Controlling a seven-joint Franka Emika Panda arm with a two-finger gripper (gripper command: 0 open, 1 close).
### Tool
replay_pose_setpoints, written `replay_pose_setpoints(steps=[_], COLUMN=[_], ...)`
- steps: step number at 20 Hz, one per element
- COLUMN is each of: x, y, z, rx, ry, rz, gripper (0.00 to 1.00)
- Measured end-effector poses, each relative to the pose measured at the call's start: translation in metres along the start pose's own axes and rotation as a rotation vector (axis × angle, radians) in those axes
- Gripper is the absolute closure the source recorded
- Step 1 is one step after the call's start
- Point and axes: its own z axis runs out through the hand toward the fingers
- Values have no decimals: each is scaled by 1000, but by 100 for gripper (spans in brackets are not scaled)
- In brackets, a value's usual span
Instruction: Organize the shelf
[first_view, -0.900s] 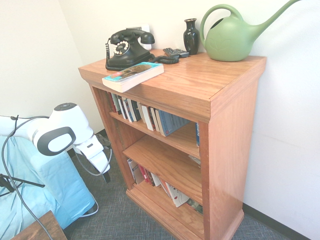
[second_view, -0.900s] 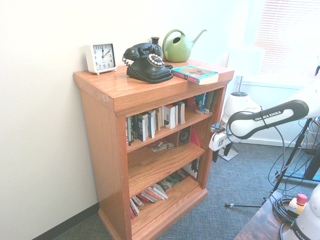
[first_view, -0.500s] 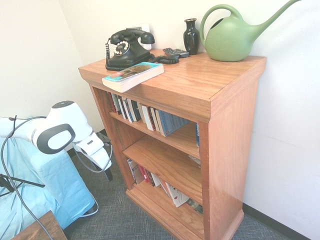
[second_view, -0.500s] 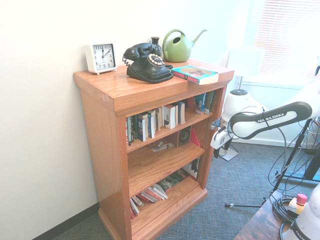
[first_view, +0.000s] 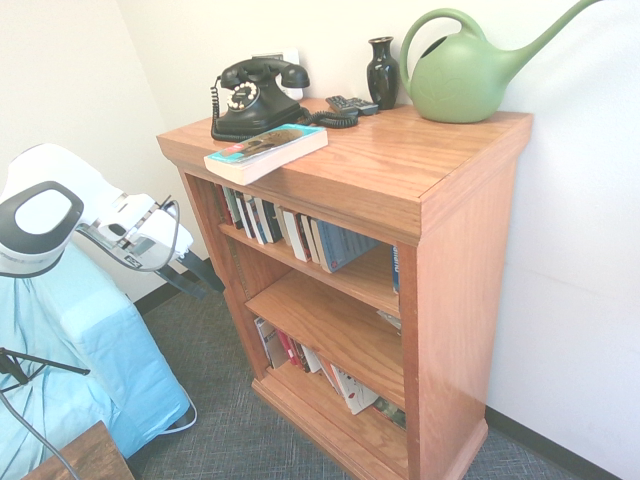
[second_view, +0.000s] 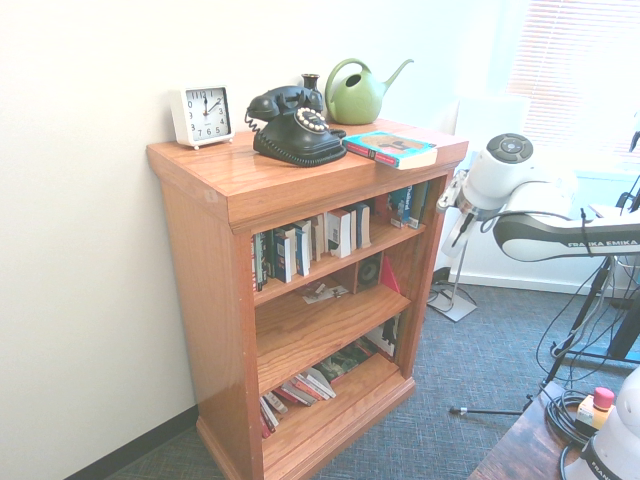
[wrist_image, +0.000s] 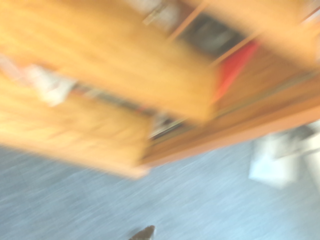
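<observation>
The shelf (first_view: 400, 160) is a reddish-orange wood bookcase against the wall, also in the second exterior view (second_view: 260, 180). A teal-covered book (first_view: 266, 150) lies flat at the front corner of its top. Upright and leaning books (first_view: 290, 230) fill the upper level, and toppled books (first_view: 320, 365) lie on the bottom level. My gripper (first_view: 210, 290) hangs open and empty just off the shelf's side panel, about level with the upper row of books. The wrist view is a blur of the shelf's wood (wrist_image: 125, 65) and grey carpet.
On the top stand a black rotary phone (first_view: 255, 97), a dark vase (first_view: 382, 72), a green watering can (first_view: 460, 75), a remote (first_view: 352, 104) and a white clock (second_view: 203, 115). A light blue covered block (first_view: 100, 350) sits beside the arm. Grey carpet (second_view: 450, 370) lies in front.
The arm has swung upward, lifting the gripper from about the height of the middle shelf to the height of the upper book row. The gripper stays open.
</observation>
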Motion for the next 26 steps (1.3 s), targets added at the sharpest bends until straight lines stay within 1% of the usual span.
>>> replay_pose_setpoints(steps=[3,5,9,11,13,15,18,23,26], x=[1,2,14,20,26,30,36,56,64], y=[2,3,7,7,1,-10,-28,-44,-58], z=[-40,-58,-71,-69,-65,-62,-53,-38,-37], rx=[-44,-87,-220,-272,-295,-293,-274,-247,-206], ry=[149,244,414,476,510,533,559,599,619], rz=[-65,-116,-215,-244,-270,-301,-348,-398,-421], gripper=[0,0,0,0,0,0,0,0,0])
